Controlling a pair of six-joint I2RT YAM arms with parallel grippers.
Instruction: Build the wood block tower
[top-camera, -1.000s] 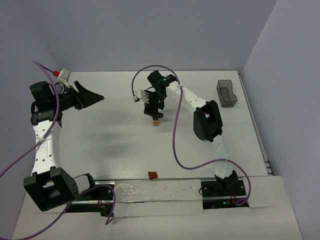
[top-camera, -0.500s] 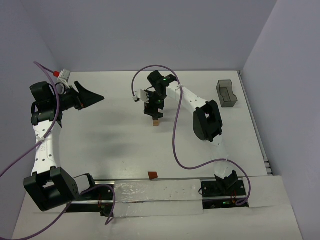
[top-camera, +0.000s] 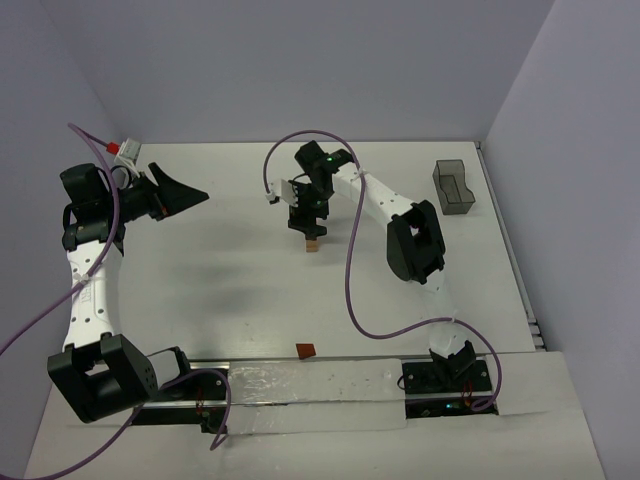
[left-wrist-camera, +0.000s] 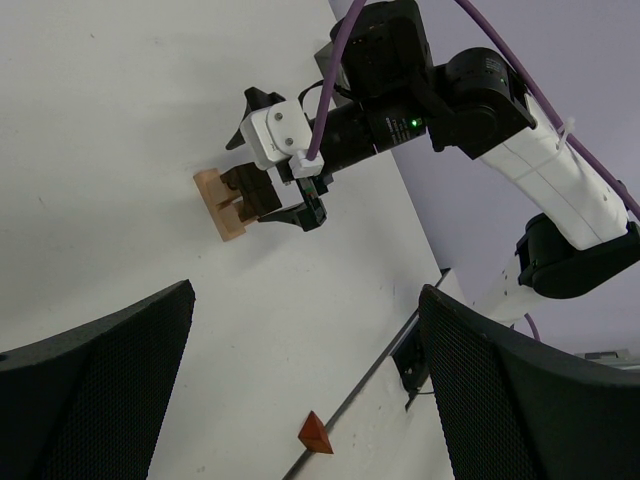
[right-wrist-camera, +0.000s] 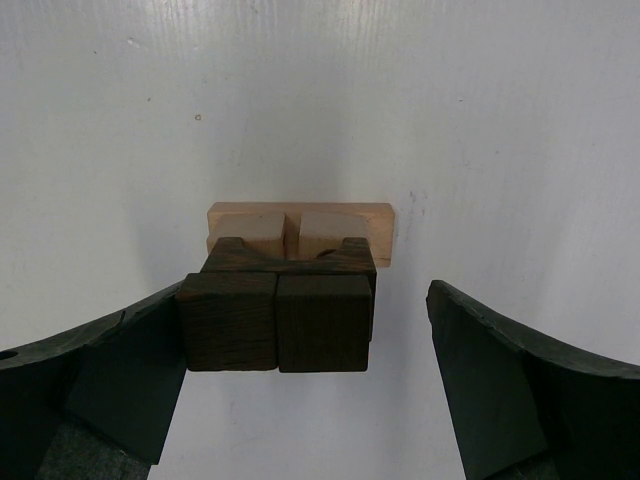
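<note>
The wood block tower (right-wrist-camera: 290, 262) stands mid-table: a light tan base, two tan cubes, a dark brown arch and two dark brown cubes (right-wrist-camera: 276, 322) on top. It also shows in the top view (top-camera: 313, 243) and in the left wrist view (left-wrist-camera: 224, 208). My right gripper (right-wrist-camera: 305, 335) is open and straddles the top cubes. Its left finger (right-wrist-camera: 120, 370) is against the left cube and its right finger (right-wrist-camera: 510, 370) stands apart. My left gripper (top-camera: 188, 195) is open and empty, raised far to the left. A reddish-brown triangular block (top-camera: 305, 350) lies near the front edge.
A grey translucent bin (top-camera: 454, 186) stands at the back right. The triangular block also shows in the left wrist view (left-wrist-camera: 315, 433), beside the front rail (top-camera: 300, 385). Walls close the table at the back and on both sides.
</note>
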